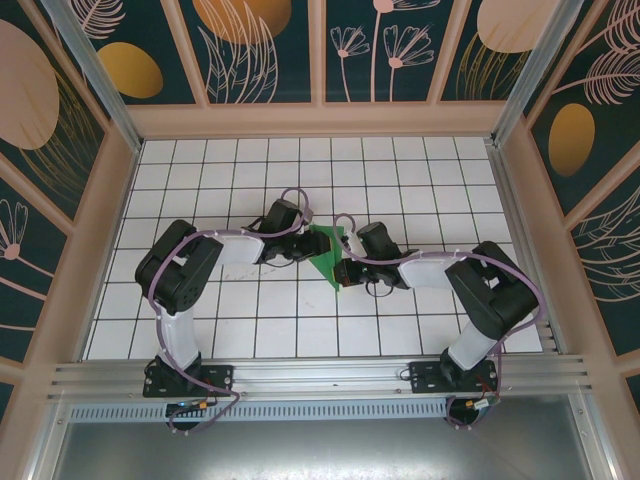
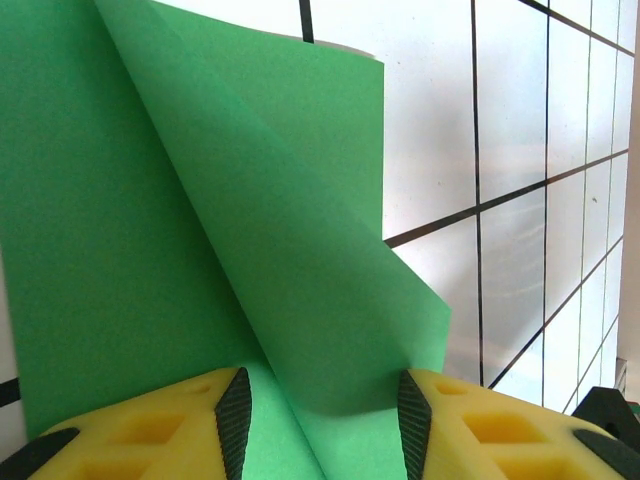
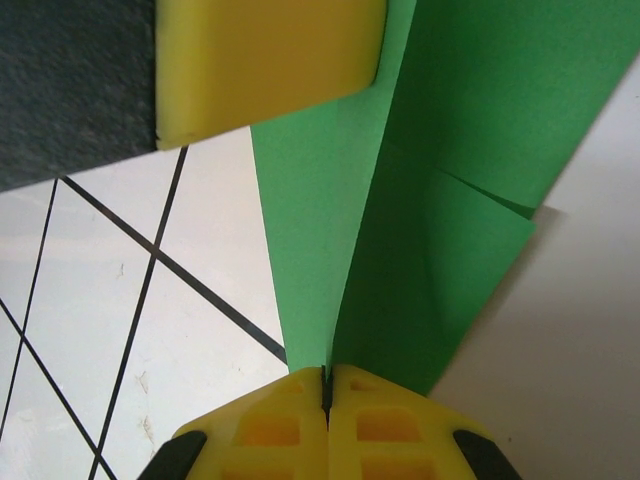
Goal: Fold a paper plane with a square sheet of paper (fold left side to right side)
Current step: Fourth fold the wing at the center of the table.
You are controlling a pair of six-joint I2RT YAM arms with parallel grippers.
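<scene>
Mid-fold: right hand [image 3: 327, 378] pinches the green sheet [image 3: 450, 150] at its crease, left hand [image 2: 320, 405] spread around its raised side; next, lay that side rightward and flatten it on the tabletop [image 2: 520, 150].

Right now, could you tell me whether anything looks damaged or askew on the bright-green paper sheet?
Nothing looks torn, but the bright-green paper sheet is folded unevenly: one flap's edge oversteps the layer beneath, leaving a small step along its border.

A white table [image 1: 280, 330] is marked with thin black lines into squares. It is closed in by dark walls [image 1: 260, 50] painted with flowers and leaves. A grey metal rail [image 1: 320, 372] is laid along its near edge.
</scene>
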